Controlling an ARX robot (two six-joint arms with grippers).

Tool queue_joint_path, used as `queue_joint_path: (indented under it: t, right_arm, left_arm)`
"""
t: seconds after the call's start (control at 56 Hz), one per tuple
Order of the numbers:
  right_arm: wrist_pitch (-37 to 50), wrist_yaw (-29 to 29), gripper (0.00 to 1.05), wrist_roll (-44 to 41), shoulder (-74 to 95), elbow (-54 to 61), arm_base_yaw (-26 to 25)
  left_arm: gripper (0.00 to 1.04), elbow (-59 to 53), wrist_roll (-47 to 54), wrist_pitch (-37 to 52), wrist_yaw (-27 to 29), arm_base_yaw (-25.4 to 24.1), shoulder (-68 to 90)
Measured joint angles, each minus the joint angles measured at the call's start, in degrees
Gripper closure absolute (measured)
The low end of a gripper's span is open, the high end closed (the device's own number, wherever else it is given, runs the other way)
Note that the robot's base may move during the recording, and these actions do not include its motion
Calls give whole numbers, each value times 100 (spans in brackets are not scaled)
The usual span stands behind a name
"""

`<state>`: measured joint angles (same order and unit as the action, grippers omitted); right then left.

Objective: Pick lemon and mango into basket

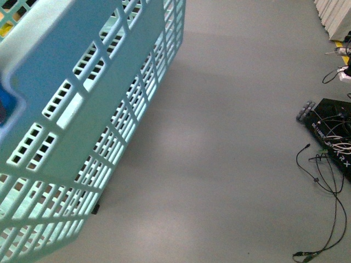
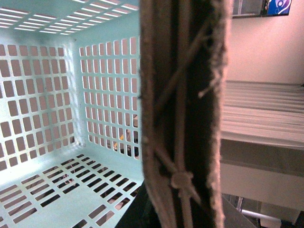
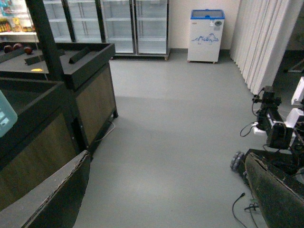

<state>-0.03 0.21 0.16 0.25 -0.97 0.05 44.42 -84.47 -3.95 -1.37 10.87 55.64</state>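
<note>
The basket [image 1: 82, 126] fills the left of the front view. It is tilted, with a slotted wall towards the camera. Grey floor [image 1: 219, 137] lies to its right, and loose cables [image 1: 323, 181] lie well apart from it on that side. The left wrist view shows the basket's inside (floor and two walls) behind a brown strip [image 2: 180, 118] bound with a tie. The state of the left gripper's fingers cannot be told. The right gripper [image 3: 167, 156] has its fingers wide apart.
</note>
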Motion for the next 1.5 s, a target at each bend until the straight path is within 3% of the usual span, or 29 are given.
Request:
queue_joint_path:
  t: [1.501]
  right_arm:
    - [-4,-17,9,2,-4,0,-2]
  left_arm:
    - [100,4,59,-20,55,-22,-9]
